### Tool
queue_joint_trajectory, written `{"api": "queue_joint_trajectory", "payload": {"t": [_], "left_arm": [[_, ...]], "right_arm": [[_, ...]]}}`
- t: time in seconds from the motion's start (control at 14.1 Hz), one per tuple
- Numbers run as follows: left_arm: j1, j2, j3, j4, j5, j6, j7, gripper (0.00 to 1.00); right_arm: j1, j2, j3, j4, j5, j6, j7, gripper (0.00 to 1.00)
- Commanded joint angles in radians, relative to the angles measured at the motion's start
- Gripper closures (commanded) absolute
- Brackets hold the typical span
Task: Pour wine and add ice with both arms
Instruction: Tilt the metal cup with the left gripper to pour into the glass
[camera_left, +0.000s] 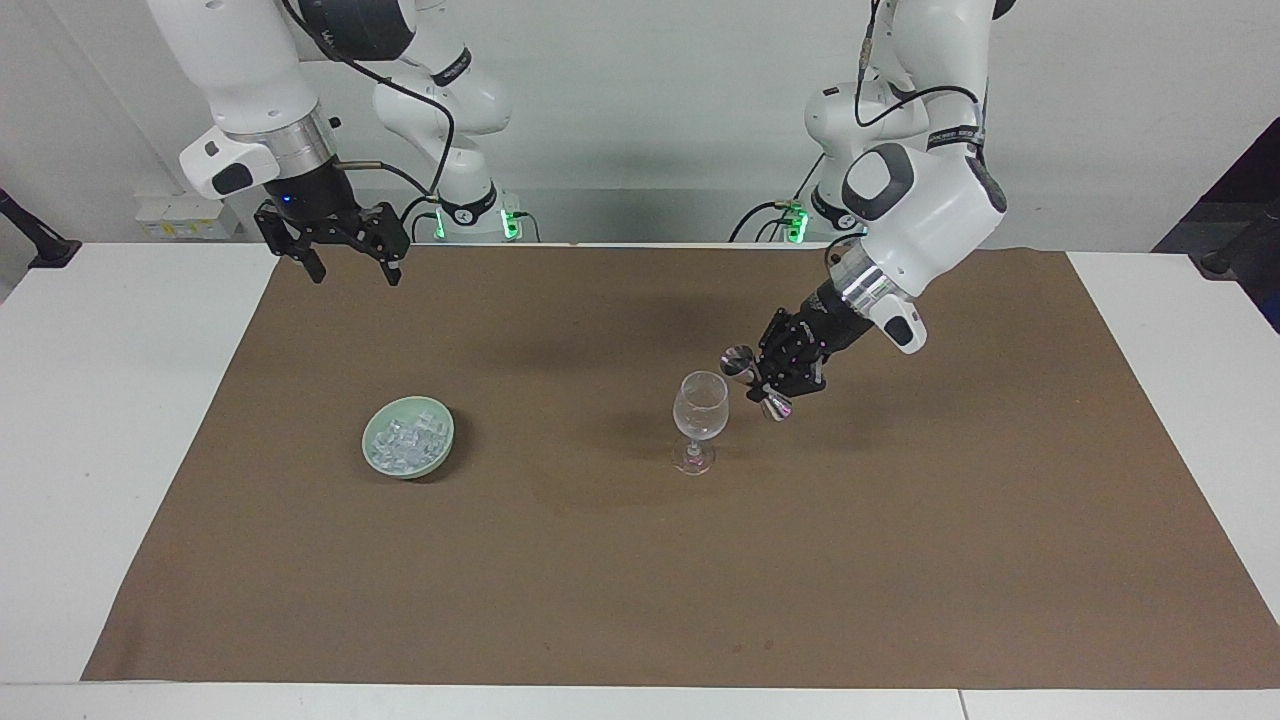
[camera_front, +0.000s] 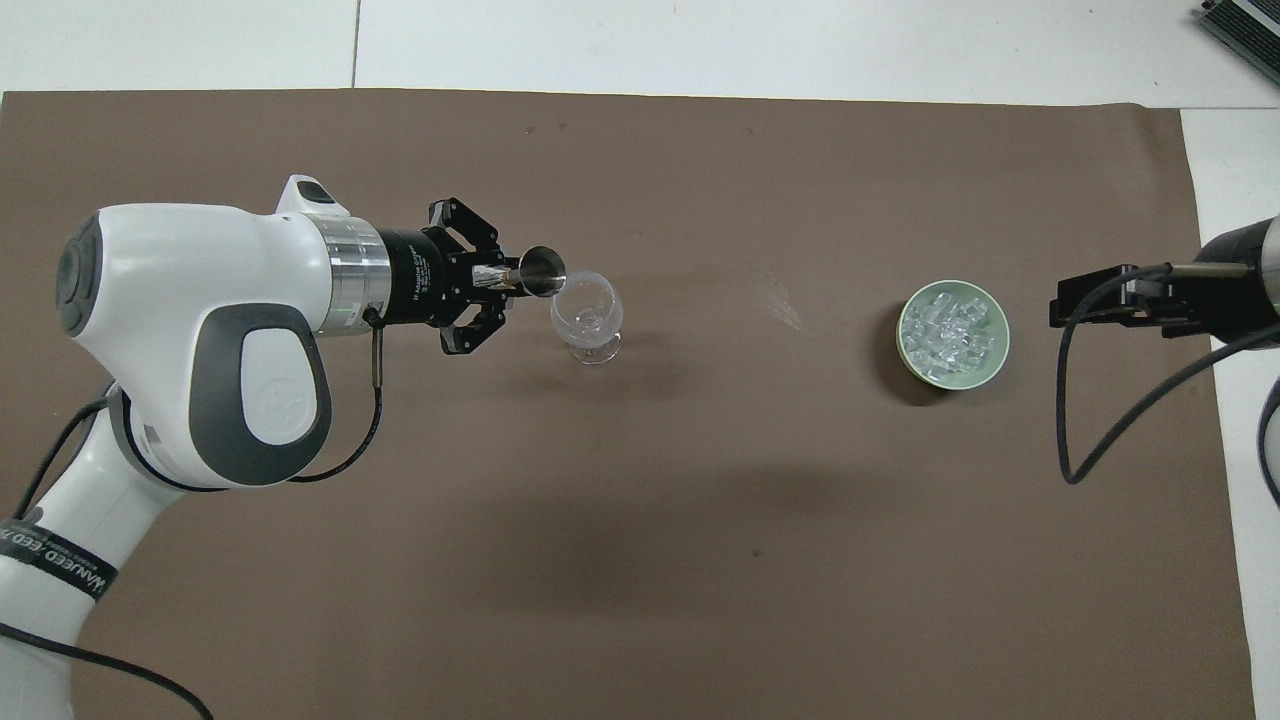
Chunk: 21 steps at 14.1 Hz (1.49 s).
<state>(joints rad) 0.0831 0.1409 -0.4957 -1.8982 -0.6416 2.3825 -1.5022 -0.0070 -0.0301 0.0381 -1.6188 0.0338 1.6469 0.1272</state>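
Ice (camera_left: 405, 441): heap of small clear glassy cubes, jumbled, pale glints, filling a shallow pale green bowl (camera_left: 440, 452). Overhead view shows the cubes (camera_front: 950, 335) piled loosely across most of the bowl (camera_front: 985, 374) interior, green rim visible all round. Bowl sits on the brown paper mat (camera_left: 640, 580), upright.

Landmark = wine glass (camera_left: 699, 412): clear, stemmed, upright on the mat, roughly mid-table; a reddish tint at the foot, the bowl of the glass looks clear. Ice bowl is well apart from the wine glass, toward the right arm's end of the table, about as far from the robots as the glass.

Left gripper (camera_left: 775, 380) is raised just beside the wine glass rim, on the left arm's side of it. Fingertips clamped on the waist of a small metal double-ended jigger (camera_left: 738, 360), tilted, one cup mouth pointing toward the glass rim, the other cup (camera_left: 776, 407) hanging lower. Overhead, the jigger mouth (camera_front: 541, 273) sits right at the edge of the glass (camera_front: 588, 318), overlapping the rim in that view; cannot tell if they touch. No stream visible.

Right gripper (camera_left: 352, 268) is well apart from the wine glass, over the mat edge at the right arm's end, pointing down, fingers apart, holding nothing. Right arm waits.
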Motion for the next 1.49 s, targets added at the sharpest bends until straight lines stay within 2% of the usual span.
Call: {"api": "queue_joint_trajectory", "payload": {"t": [0.0, 1.42], "left_arm": [[-0.013, 0.003, -0.007, -0.007, 0.066, 0.046, -0.012, 1.00], [-0.016, 0.003, -0.075, -0.036, 0.371, 0.162, -0.007, 1.00]], "right_arm": [[-0.011, 0.004, 0.002, 0.005, 0.021, 0.001, -0.026, 0.00], [-0.011, 0.004, 0.003, 0.005, 0.021, 0.001, -0.026, 0.00]]}}
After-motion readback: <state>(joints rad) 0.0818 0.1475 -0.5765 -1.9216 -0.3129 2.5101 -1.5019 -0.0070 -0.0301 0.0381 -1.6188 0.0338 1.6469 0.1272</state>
